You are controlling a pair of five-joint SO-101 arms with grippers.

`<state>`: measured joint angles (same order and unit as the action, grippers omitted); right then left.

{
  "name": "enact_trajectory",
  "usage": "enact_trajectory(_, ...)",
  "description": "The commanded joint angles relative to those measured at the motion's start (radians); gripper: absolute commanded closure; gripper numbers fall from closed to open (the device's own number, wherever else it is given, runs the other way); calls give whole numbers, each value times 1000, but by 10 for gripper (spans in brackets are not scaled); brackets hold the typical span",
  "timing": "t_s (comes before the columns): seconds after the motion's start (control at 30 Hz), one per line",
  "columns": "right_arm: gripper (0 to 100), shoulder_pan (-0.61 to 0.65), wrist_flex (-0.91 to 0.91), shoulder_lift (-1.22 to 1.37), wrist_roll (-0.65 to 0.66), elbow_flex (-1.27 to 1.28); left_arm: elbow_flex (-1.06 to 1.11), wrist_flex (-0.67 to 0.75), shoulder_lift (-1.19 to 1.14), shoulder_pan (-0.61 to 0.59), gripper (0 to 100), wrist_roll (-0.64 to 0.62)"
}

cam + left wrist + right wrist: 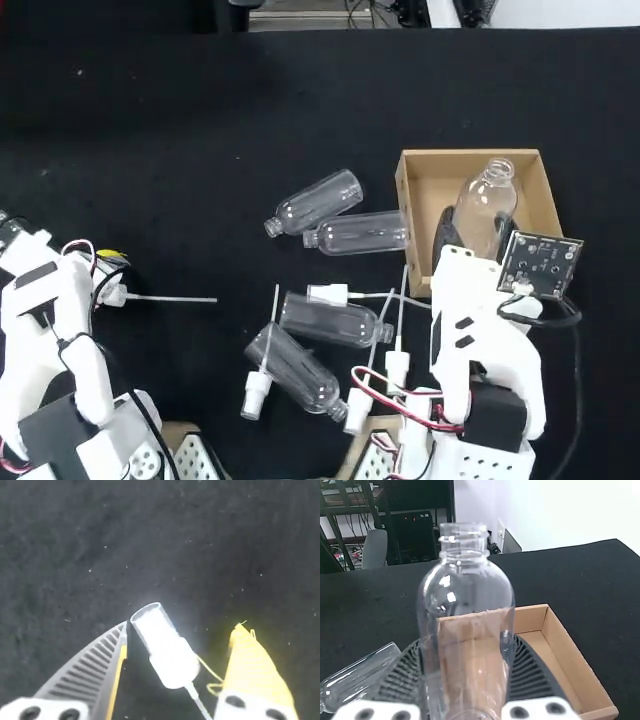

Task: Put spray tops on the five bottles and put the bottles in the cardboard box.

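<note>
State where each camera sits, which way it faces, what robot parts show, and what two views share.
High view: fixed above, looking down on the table; both arms show.
Left wrist view: on its arm, facing down; left pincer straddles a spray top.
Right wrist view: on its arm, facing roughly level; right pincer grips a bottle.
Shared: high and right wrist views show the cardboard box.

The counter (200,100) is covered in matt black cloth, faintly speckled with lint. The bottle (465,610) is clear, glossy plastic that catches bright highlights. The cardboard box (430,195) is matt brown paperboard. The spray top (165,647) is smooth white plastic.
</note>
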<state>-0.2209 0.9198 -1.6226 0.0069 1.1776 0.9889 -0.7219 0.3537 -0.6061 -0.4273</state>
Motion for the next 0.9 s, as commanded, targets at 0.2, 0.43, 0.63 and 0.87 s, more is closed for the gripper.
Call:
enact_trajectory(0.2,987,-9,-18,-16,-5,-4,-7,-49,5,85,734,-114)
enact_trajectory(0.43,987,-11,-18,-16,-5,-4,-64,-58,15,58,959,-104)
enact_trajectory(0.63,987,-9,-18,-16,-5,-4,-213,-57,9,-110,970,130)
enact_trajectory(0.87,987,-9,-18,-16,-5,-4,-303,-49,5,-311,967,400)
